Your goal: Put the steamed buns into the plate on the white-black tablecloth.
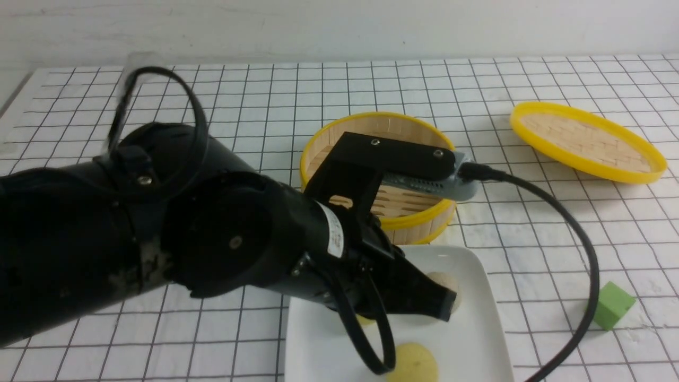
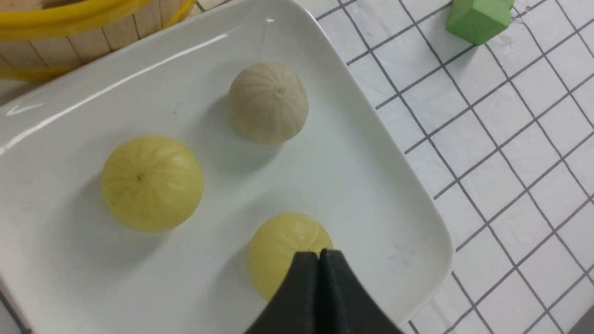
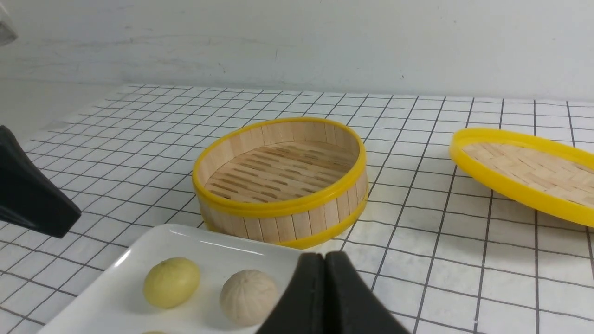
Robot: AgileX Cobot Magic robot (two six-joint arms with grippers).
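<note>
One beige bun (image 2: pixel 269 102) and two yellow buns (image 2: pixel 152 183) lie apart on the plate (image 2: pixel 371 153), which sits on the cloth (image 2: pixel 510 162) near the steamer (image 3: pixel 280 181). The left pincer (image 2: pixel 319 254) hangs over the plate by one yellow bun, jaws pressed together, holding nothing. The right pincer (image 3: pixel 325 256) is likewise closed and empty.

Left arm (image 1: pixel 159 228) stretches forward, left claw (image 2: pixel 319 254) closed; right claw (image 3: pixel 324 256) closed too.
</note>
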